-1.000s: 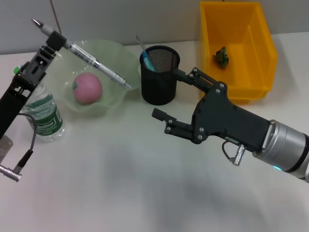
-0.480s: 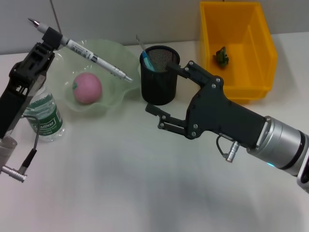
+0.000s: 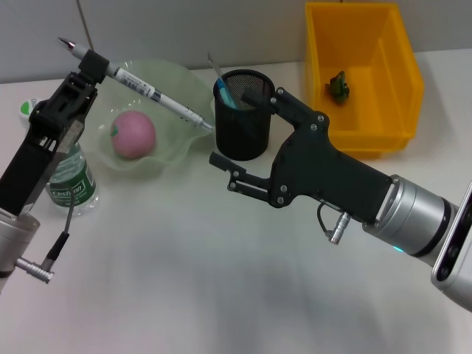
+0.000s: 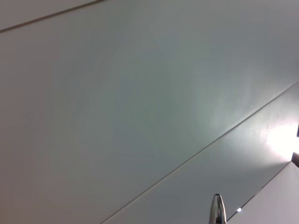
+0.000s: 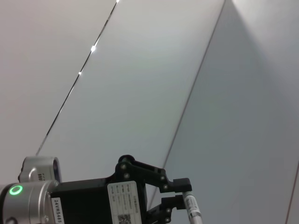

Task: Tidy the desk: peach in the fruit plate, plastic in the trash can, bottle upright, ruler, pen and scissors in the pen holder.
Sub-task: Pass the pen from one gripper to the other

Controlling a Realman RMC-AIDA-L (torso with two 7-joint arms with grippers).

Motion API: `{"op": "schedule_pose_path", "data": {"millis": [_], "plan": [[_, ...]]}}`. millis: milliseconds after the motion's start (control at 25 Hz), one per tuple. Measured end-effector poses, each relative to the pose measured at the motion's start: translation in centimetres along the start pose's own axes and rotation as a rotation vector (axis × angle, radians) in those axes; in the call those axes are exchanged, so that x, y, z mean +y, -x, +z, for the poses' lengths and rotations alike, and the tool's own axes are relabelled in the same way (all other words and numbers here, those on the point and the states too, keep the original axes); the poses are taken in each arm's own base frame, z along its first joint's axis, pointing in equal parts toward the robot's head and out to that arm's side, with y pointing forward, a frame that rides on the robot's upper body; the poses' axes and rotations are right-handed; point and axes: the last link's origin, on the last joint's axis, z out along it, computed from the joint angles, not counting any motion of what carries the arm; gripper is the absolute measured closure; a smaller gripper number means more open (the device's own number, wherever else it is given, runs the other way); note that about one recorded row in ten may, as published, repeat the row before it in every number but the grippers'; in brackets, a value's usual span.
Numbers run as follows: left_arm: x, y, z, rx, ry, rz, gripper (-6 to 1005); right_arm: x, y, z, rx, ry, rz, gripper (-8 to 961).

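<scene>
Pen carried rightward, clamped by left gripper, tip angled away from holder; right gripper wide

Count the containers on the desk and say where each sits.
3: green fruit plate at the robot's left, black mesh pen holder in the middle, yellow bin at right. None visibly hidden.

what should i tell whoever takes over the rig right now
Left gripper: shut on the pen, held in the air above the fruit plate.
Right gripper: open, holding nothing, its fingers flanking the pen holder.
Done: peach in the plate, bottle upright, a green scrap in the yellow bin.
Left: pen into the holder. A blue-tipped item already stands there; ruler and scissors cannot be identified.
</scene>
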Motion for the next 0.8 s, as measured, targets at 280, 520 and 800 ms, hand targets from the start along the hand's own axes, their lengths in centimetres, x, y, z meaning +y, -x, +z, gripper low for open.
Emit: {"op": "schedule_pose_path", "data": {"millis": [280, 520, 800], "plan": [[-0.1, 0.09, 0.21, -0.005, -0.005, -0.003, 855, 0.18, -0.04, -0.05, 0.004, 0.009, 0.003, 163], [-0.17, 0.15, 0.36, -0.008, -0.008, -0.006, 855, 0.08, -0.05, 0.13, 0.003, 0.009, 0.001, 163], [-0.2, 0.21, 0.86, -0.016, -0.004, -0.004, 855, 0.12, -0.3, 0.56, 0.018, 0.031, -0.003, 164]]}}
